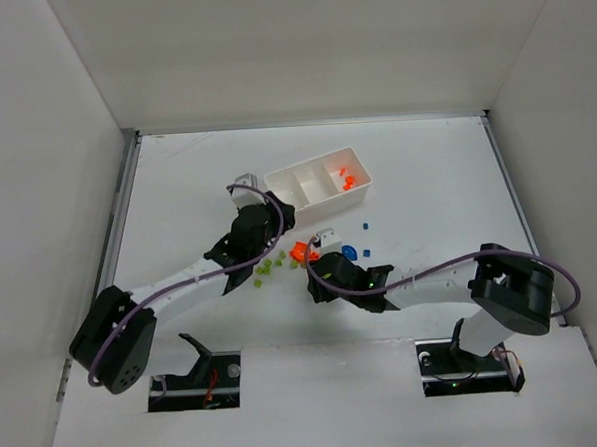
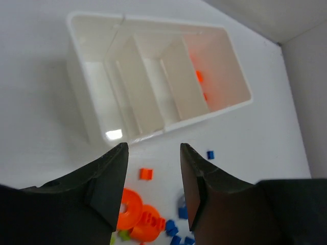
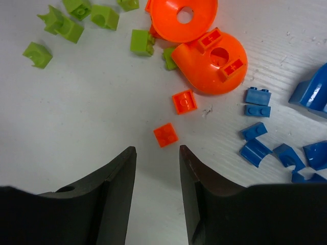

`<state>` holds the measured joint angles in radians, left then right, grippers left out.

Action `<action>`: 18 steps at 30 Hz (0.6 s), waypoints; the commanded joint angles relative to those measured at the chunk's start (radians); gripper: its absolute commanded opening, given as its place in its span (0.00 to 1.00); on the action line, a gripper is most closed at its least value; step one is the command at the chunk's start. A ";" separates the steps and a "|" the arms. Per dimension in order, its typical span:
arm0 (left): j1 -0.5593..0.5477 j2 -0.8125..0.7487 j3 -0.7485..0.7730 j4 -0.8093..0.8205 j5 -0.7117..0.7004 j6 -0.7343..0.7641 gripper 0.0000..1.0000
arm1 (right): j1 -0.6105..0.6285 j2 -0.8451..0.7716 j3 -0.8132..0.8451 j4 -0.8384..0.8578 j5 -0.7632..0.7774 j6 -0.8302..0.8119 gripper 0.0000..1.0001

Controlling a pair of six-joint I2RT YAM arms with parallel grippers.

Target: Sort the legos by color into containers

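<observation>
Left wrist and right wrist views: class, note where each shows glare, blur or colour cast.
Left wrist view: a bright glare patch on the near wall of the white tray, an orange tint inside its right-hand compartment, the left gripper's fingers dark and soft-edged. Right wrist view: the small orange bricks and the ribbed table are sharp, the right gripper's fingers soft-edged.

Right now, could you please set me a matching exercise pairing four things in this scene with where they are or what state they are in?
Things:
1. yellow-green bricks
2. blue bricks
3. tray's right-end compartment
4. right end effector

Places or states:
A. open, holding nothing
B. holds small orange pieces
C. loose on the table, left of the large orange pieces in the right wrist view
D. loose on the table, right of those pieces in that view

Pairs: 1-C, 2-D, 3-B, 4-A.
</observation>
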<state>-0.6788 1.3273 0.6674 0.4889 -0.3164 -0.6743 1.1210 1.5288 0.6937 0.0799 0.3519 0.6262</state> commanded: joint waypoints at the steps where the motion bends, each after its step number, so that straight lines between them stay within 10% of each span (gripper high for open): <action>1: 0.015 -0.166 -0.129 -0.070 -0.020 -0.019 0.42 | 0.000 0.042 0.072 -0.022 -0.042 -0.074 0.44; 18: 0.091 -0.496 -0.247 -0.242 0.050 -0.047 0.42 | -0.016 0.102 0.214 -0.253 -0.005 -0.023 0.45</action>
<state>-0.5819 0.8612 0.4313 0.2455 -0.2836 -0.7063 1.1069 1.6482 0.8677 -0.1150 0.3141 0.5713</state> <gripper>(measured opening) 0.421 0.451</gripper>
